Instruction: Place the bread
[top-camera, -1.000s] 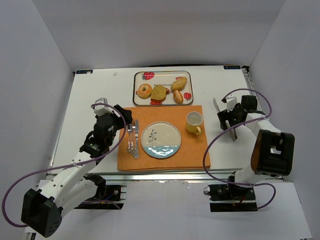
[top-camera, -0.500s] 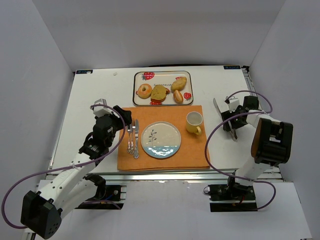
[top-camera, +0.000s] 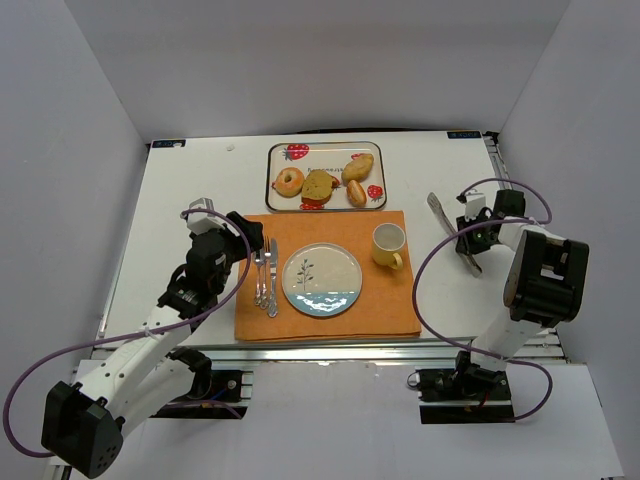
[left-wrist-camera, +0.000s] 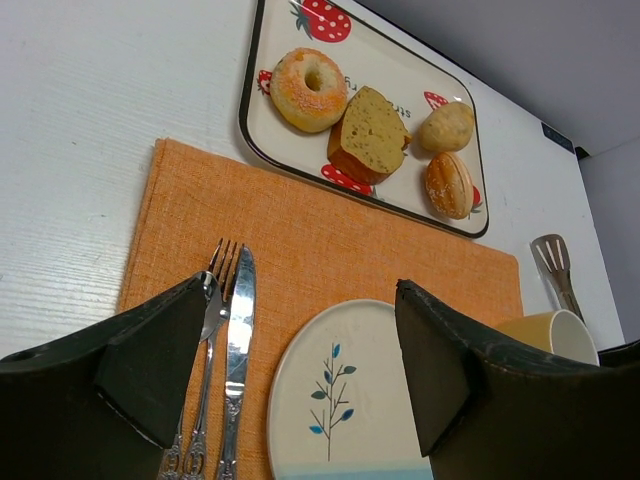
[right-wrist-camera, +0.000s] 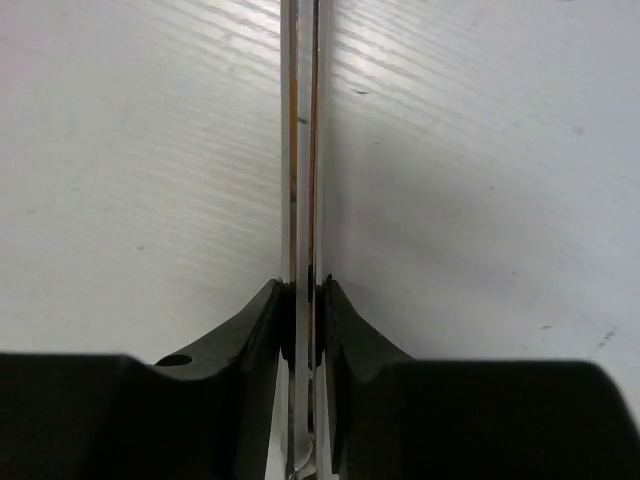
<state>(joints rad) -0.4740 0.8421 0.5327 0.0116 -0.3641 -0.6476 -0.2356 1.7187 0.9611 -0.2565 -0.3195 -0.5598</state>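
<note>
Bearing half-hidden lettering (left-wrist-camera: 400, 111), tray (left-wrist-camera: 262, 120) holds bread (left-wrist-camera: 372, 125).

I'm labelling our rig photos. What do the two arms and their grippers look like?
The left arm and right arm have white links, black joint housings and a looping purple cable each. Their fingers are matte black wedges.

Mat (left-wrist-camera: 330, 250) coarse orange woven cloth. Plate (left-wrist-camera: 360, 335) and tray (left-wrist-camera: 290, 135) glossy (glazed, by the sheen). Knife (left-wrist-camera: 240, 320) and slotted spatula (right-wrist-camera: 303, 150) polished metal. Table (right-wrist-camera: 130, 150) matt white, faintly grained. Bread (left-wrist-camera: 372, 128) crusts dull, rough.
</note>
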